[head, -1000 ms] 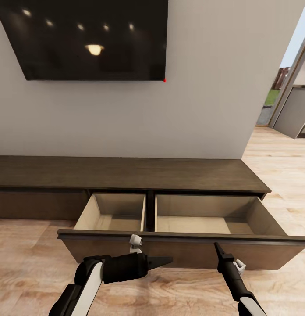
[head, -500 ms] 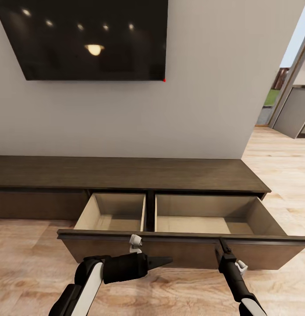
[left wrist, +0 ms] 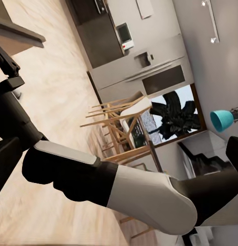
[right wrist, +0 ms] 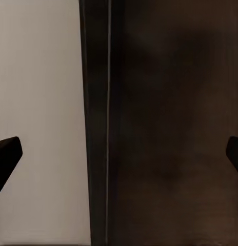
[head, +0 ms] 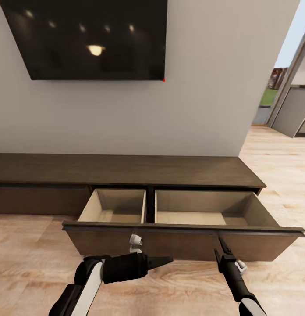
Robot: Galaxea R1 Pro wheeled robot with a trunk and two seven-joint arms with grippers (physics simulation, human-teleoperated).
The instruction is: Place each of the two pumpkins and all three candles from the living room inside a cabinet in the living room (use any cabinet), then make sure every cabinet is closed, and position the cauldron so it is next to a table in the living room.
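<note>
Key relation: the long low dark brown wood-grain cabinet (head: 126, 171) has 1 wide drawer front (head: 183, 239) pulled out, its long axis running left-right across the head view, and the right gripper (head: 221, 252) sits right at that front, just below its top edge. The front lies straight ahead of the right fingers, so I judge any push toward the wall goes along the finger axis. In the right wrist view the 2 black fingertips (right wrist: 7, 156) stand wide apart at opposite edges, with the dark brown panel and its edge strip (right wrist: 98, 123) between them; jaws wide, holding nothing. I cannot tell whether a finger is touching the wood. The left gripper (head: 163, 260) points sideways toward the right arm, beside the front's lower edge, not toward the drawer; it carries nothing visible, but I cannot tell its opening. The left wrist view looks past the right arm's white-and-black forearm (left wrist: 108, 184) to a kitchen beyond. The right arm is nearer and better aligned. Both tan compartments (head: 115, 206) behind the front look empty, so loading is not yet done. Closing now looks premature, I judge.
</note>
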